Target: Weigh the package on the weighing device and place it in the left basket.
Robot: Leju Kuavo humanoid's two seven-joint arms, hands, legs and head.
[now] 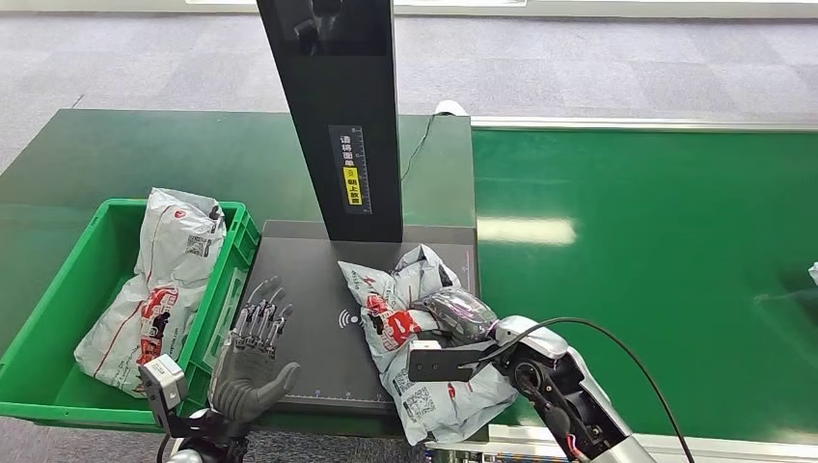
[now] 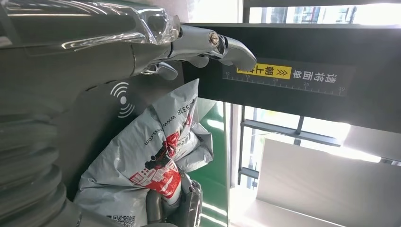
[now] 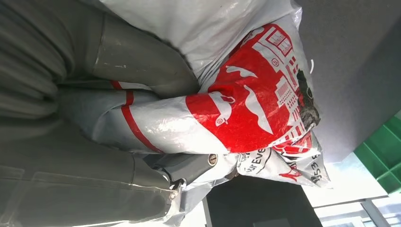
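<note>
A grey and red poly-bag package [image 1: 410, 318] lies on the black weighing plate [image 1: 309, 289], under the scale's black post [image 1: 338, 116]. My right hand [image 1: 453, 318] grips the package from its right side; in the right wrist view the thumb [image 3: 142, 61] and a finger [image 3: 198, 163] wrap around the package [image 3: 246, 109]. My left hand [image 1: 253, 357] hovers with fingers spread over the plate's left edge, holding nothing. The left wrist view has the package [image 2: 151, 156] beyond my left hand's fingers [image 2: 213, 45]. The green basket [image 1: 58, 299] stands to the left.
Another grey and red package [image 1: 159, 289] lies inside the green basket. A green conveyor belt [image 1: 656, 251] runs along the right. The dark green table [image 1: 145, 154] stretches behind the basket and scale.
</note>
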